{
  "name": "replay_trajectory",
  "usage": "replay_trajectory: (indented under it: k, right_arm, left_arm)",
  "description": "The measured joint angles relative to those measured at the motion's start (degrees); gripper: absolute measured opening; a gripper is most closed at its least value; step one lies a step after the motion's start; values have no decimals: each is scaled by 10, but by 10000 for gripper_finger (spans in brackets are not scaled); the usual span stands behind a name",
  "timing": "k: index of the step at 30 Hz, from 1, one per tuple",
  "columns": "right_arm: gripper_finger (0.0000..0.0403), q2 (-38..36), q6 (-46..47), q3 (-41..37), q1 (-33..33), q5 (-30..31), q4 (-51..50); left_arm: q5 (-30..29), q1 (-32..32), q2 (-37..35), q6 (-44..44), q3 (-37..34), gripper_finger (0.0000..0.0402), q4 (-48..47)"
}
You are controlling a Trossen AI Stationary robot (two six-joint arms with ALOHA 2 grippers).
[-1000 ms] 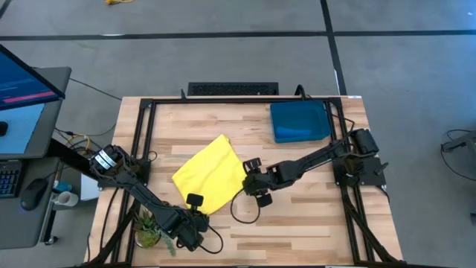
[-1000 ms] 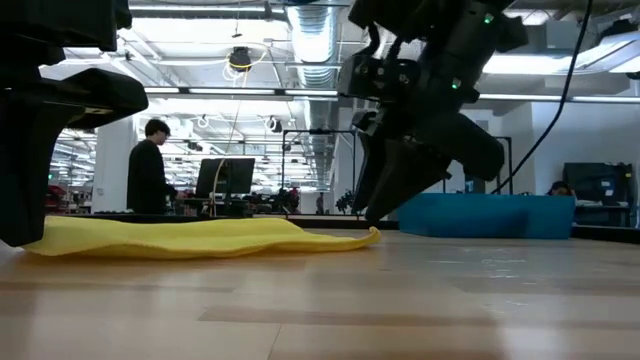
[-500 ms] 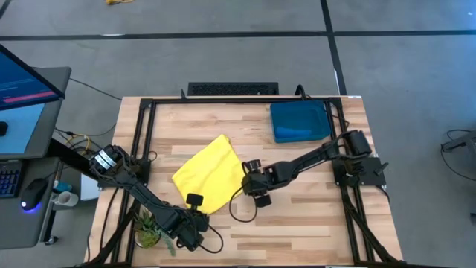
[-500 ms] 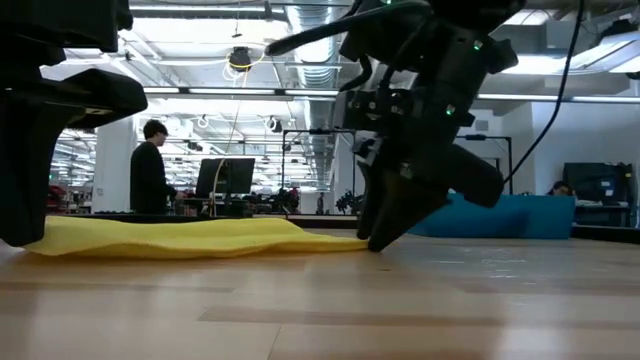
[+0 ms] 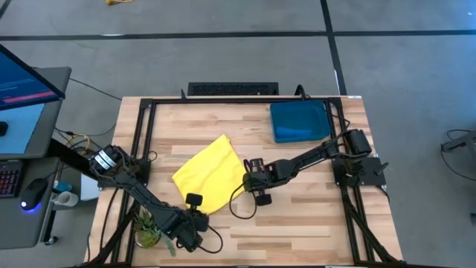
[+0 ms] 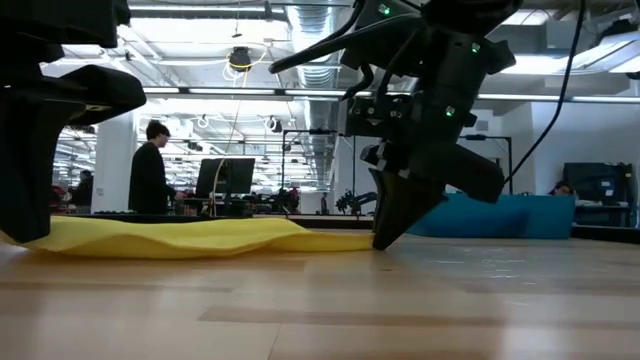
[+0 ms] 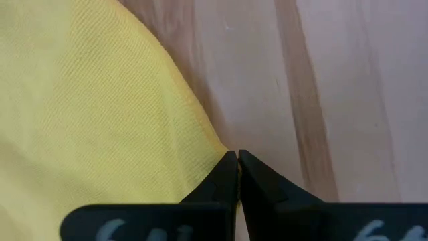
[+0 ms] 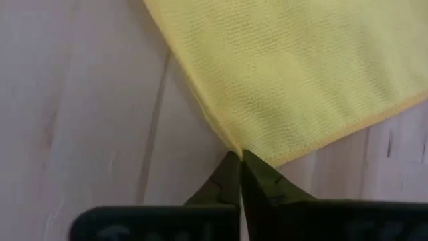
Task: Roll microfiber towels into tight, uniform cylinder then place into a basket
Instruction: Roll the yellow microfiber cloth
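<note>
Your right gripper (image 8: 240,155) is pinching one corner of the soft bright yellow cloth towel (image 5: 209,179), and its two dark fingers are squeezed together on the cloth right down at the light wooden table (image 5: 297,216). Your left gripper (image 7: 237,155) is pinching the towel's near corner the same way, with its fingers pressed tight on the yellow edge, so the towel is lying flat and spread out in the middle of the table between your two arms. The dark teal shallow rectangular bin (image 5: 299,120) is sitting well apart from the towel at the far right of the table, and a bright blue cloth (image 5: 294,134) is lying inside it.
</note>
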Motion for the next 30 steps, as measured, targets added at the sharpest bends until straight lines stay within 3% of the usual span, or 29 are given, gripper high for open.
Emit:
replay_trajectory:
  k: [3, 9, 16, 20, 25, 30]
  right_arm:
    - [9, 0, 0, 0, 5, 0, 2]
    - [19, 2, 11, -1, 27, 25, 5]
    - [9, 3, 31, 24, 62, 42, -27]
    - [11, 3, 73, 69, 89, 121, -97]
    - [5, 2, 112, 136, 116, 168, -186]
    - [11, 2, 164, 213, 148, 253, -306]
  left_arm:
    - [3, 0, 0, -16, 0, 0, 0]
    - [6, 0, 0, -34, 0, 0, 9]
    - [-46, -15, 0, -15, 11, 0, -8]
    - [-85, -27, 0, -35, 40, 0, -68]
    - [-158, -46, 0, -36, 85, 0, -166]
    - [-208, -64, 0, -73, 129, 0, -283]
